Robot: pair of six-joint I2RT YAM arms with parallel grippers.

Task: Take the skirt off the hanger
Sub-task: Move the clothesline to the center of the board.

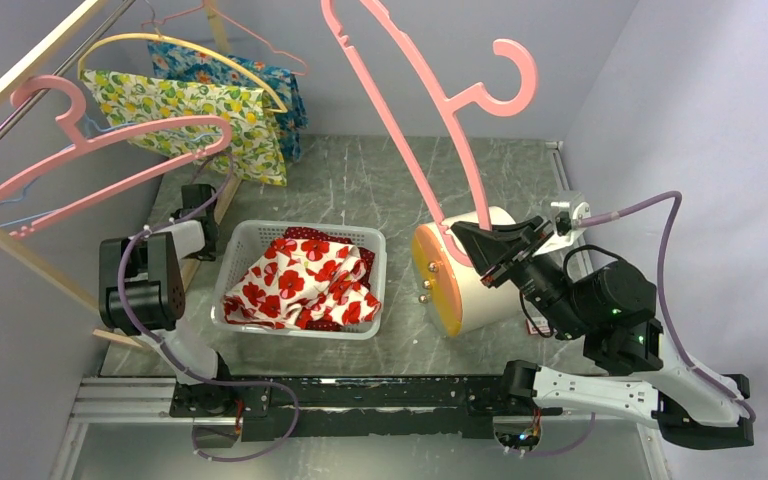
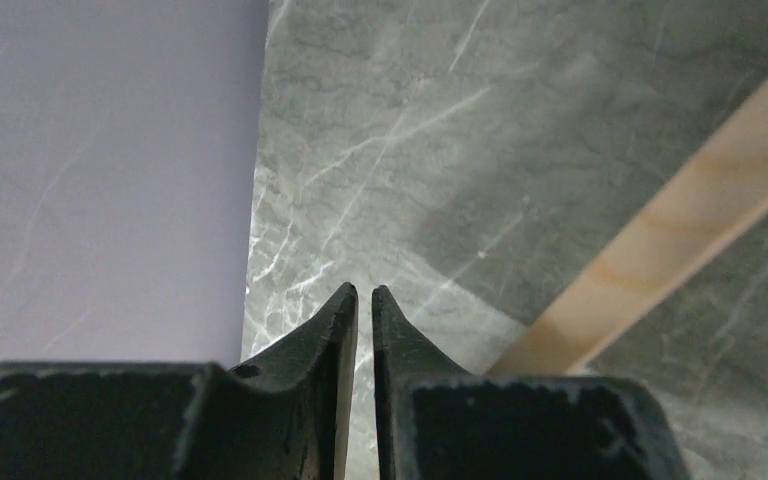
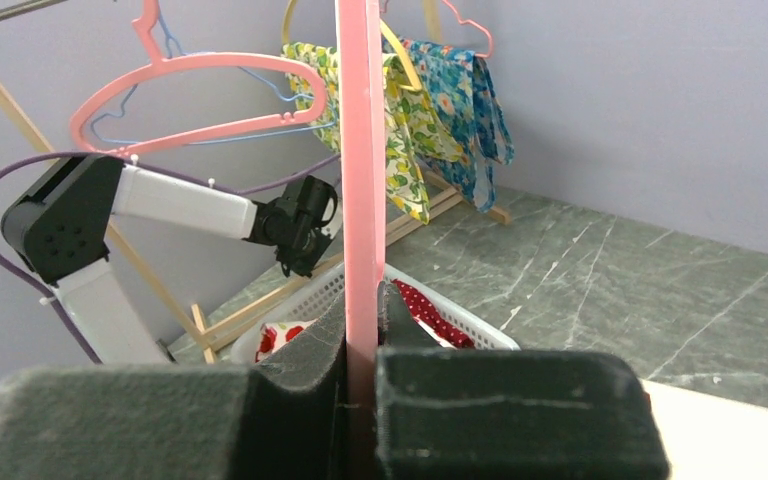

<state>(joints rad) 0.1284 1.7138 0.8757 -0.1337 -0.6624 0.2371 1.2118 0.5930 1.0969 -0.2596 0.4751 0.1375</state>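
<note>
Since the red poppy-print skirt [image 1: 303, 283] lies crumpled inside the white basket [image 1: 250, 228] on the marble surface [image 1: 380, 180], the removal itself looks done. The pink hanger [image 3: 360, 150] stands bare, clamped in the right gripper [image 3: 363, 300]. The left gripper [image 2: 364, 292], nearly together on nothing, hovers beside a wooden rack leg [image 2: 680, 230]; seemingly only parking the hanger remains.
</note>
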